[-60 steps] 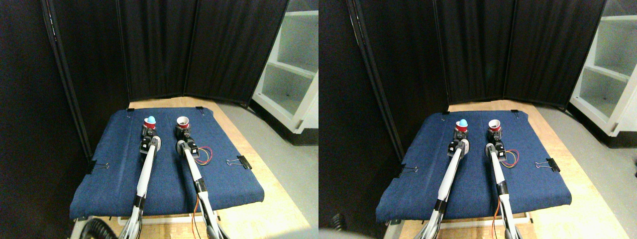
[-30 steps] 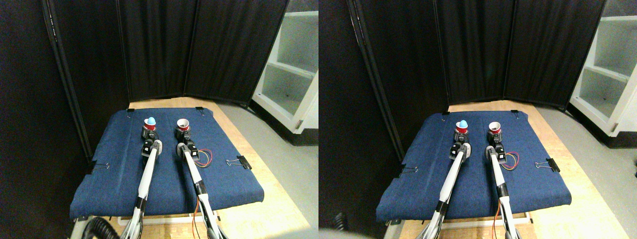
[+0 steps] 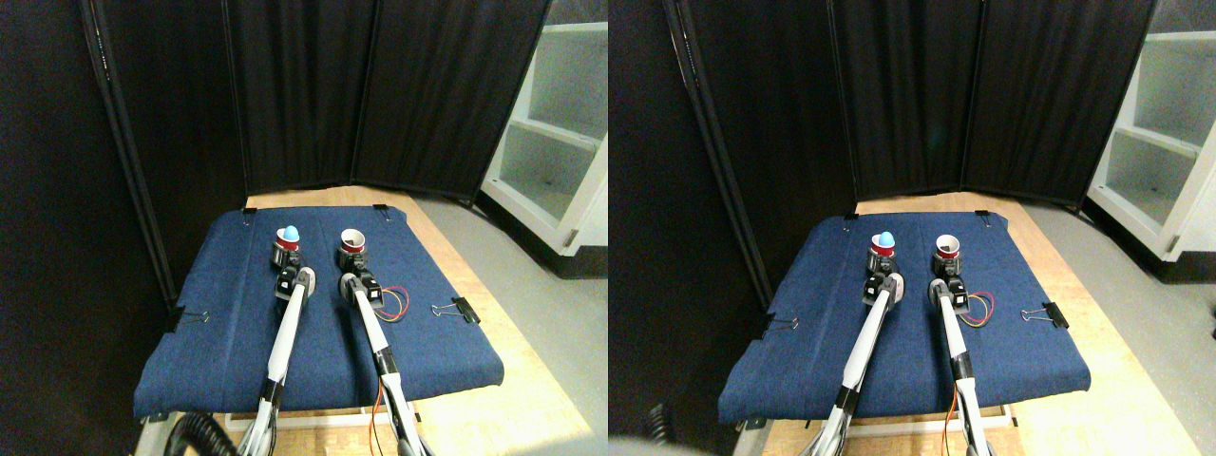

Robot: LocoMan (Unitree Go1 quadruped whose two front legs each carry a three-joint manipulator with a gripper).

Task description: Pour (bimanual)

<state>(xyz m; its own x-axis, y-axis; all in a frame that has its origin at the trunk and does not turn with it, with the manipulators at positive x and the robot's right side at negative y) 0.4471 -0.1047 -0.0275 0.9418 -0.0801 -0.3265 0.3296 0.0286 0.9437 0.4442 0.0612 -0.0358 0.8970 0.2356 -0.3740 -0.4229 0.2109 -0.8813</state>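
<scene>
- Left cup (image 3: 286, 249): red, standing upright with mouth up, long axis vertical, on the far half of the blue cloth (image 3: 218, 332). A pale blue ball (image 3: 290, 232) sits in its mouth and rises above the rim.
- Right cup (image 3: 351, 245): red outside, white inside, round rim; upright or tipped very slightly toward the camera, mouth open. It stands beside the left cup, a clear gap between them.
- Left claw (image 3: 284, 266): dark, at the near base of the left cup, apparently touching it. How far it is open, and whether it has hold of the cup, cannot be told at this size.
- Right claw (image 3: 348, 266): dark, at the near base of the right cup. Its opening and any hold cannot be told either.
- Both arms are pale, slim and straight, running up from the bottom edge roughly parallel.
- Cloth: dark blue, matte, felt-like, covering a light wooden worktop (image 3: 532, 399); black clips (image 3: 464, 308) hold its edges.
- Loose red and yellow wires (image 3: 391, 301) lie on the cloth just right of the right arm.
- Open cloth lies on both sides of the cups and behind them to the far edge.
- Black folding screens (image 3: 304, 95) close the rear and left; a white shelf unit (image 3: 560, 142) stands at far right.
</scene>
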